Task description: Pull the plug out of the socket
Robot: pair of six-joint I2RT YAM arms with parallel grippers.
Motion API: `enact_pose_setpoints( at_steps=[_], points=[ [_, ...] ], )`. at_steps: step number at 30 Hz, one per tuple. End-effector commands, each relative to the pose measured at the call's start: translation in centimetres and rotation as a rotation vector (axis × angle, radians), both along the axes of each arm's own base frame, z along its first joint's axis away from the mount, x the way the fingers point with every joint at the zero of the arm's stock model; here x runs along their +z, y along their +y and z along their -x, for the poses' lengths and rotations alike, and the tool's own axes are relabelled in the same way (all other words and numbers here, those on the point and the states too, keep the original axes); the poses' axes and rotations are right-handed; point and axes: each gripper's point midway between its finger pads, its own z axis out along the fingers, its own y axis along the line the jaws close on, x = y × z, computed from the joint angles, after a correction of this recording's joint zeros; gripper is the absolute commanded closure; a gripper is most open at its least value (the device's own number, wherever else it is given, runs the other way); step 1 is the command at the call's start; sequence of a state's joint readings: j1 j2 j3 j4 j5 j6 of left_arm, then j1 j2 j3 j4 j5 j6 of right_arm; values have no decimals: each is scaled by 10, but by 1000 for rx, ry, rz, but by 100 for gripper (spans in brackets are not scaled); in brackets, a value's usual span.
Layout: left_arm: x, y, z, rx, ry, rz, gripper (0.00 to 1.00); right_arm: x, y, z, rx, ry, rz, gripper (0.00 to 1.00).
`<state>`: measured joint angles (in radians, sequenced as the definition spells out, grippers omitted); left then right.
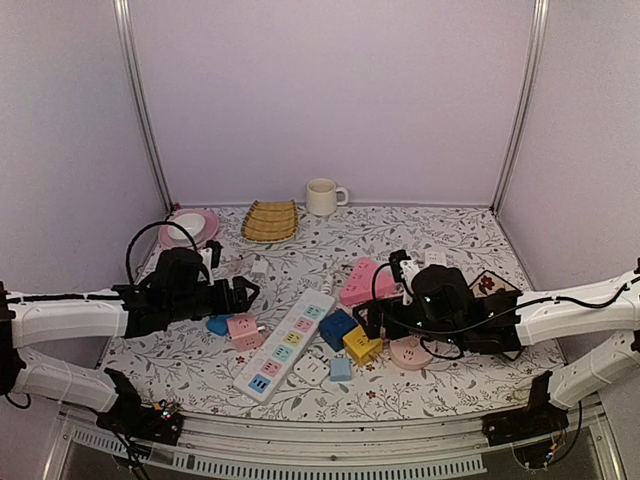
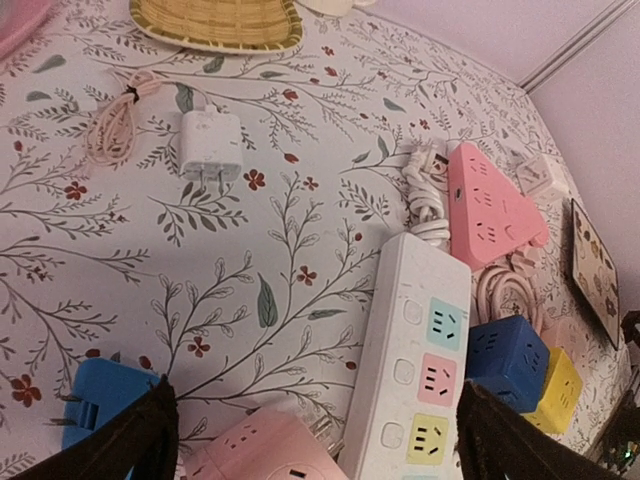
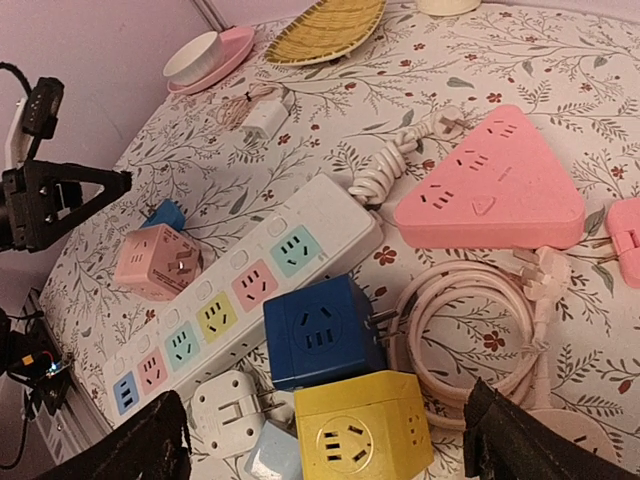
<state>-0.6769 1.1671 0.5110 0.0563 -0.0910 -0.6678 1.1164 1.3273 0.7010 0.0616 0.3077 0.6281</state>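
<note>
Power strip [image 1: 285,345] lay flat, blue cube adapter [image 1: 336,328] touching its edge, pink cube adapter [image 1: 243,328] beside it — left gripper [image 2: 318,435] and right gripper [image 3: 325,440] both spread wide, gripping nothing.

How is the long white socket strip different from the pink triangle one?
The white strip is a long bar; the pink triangle has three corners. The white strip's sockets sit on coloured squares; the pink triangle is pink all over. Both lie flat, sockets up.

No legible words, brand marks or numbers in any view, white power strip [image 3: 250,290] and pink triangular socket block [image 3: 490,195] show only plain faces, finer print too blurred to read
</note>
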Motion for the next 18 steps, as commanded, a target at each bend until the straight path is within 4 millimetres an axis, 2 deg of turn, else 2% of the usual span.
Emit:
enact_pose_setpoints(
  at_steps=[1,6,10,14,18],
  points=[
    [8,8,2,13,-52,-52,3,-2,-32,-21,-84,-21,34,1],
    [25,19,-7,57,-134,-95,3,-8,-73,-56,-167,-8,50,1],
    [43,33,-21,116,-214,-114,3,0,-118,-87,-298,-53,72,1],
    [49,65,-38,248,-261,-154,3,20,-169,-112,-447,-161,71,1],
    [46,105,-49,395,-286,-209,3,41,-221,-125,-592,-329,82,1]
  ],
)
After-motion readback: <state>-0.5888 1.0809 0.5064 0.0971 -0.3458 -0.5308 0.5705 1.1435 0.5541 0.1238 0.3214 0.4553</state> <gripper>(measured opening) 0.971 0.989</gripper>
